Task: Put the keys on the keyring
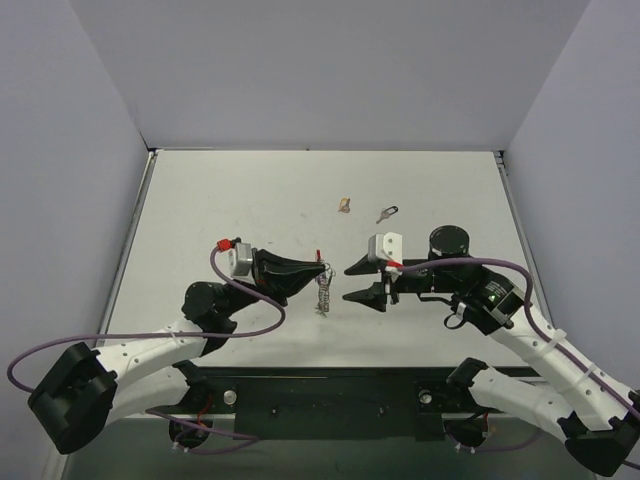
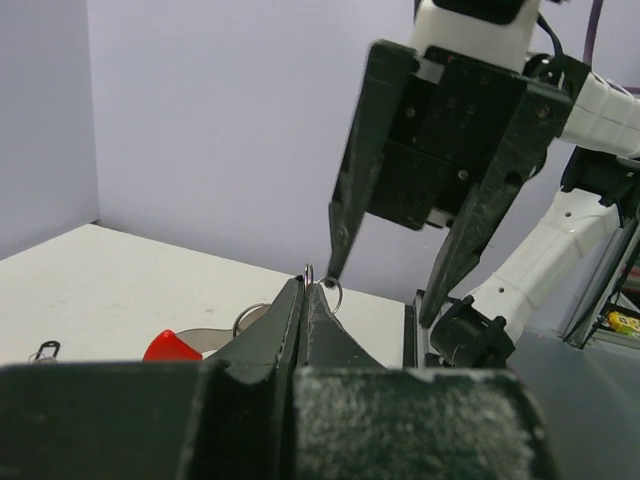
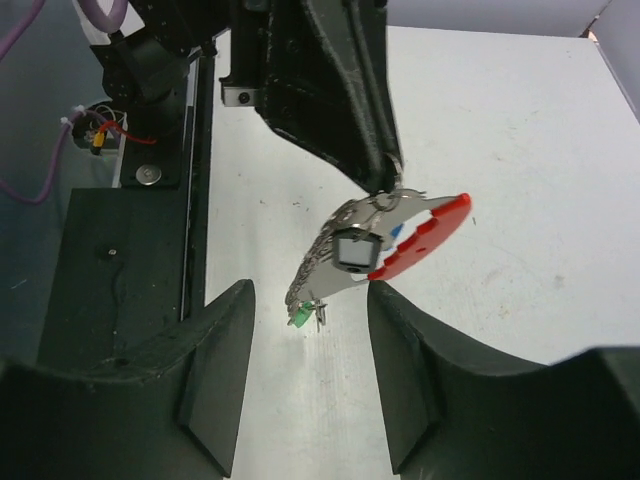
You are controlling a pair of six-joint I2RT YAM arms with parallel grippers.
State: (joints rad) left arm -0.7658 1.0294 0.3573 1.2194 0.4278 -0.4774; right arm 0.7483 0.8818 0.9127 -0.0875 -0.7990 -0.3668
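A red-headed key, white and blue tags and a dangling silver piece hang from the keyring (image 3: 370,250), which your left gripper (image 1: 322,268) holds clenched on the thin wire ring, above the middle of the table (image 1: 220,200). Your right gripper (image 1: 350,284), spread and empty, faces it from three o'clock. Not every key is threaded yet: one slim, black-headed key (image 1: 387,213) lies flat toward one o'clock, not yet fetched.

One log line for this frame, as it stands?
left gripper: shut on keyring | right gripper: open, empty, facing keyring | black-headed key: lying on table
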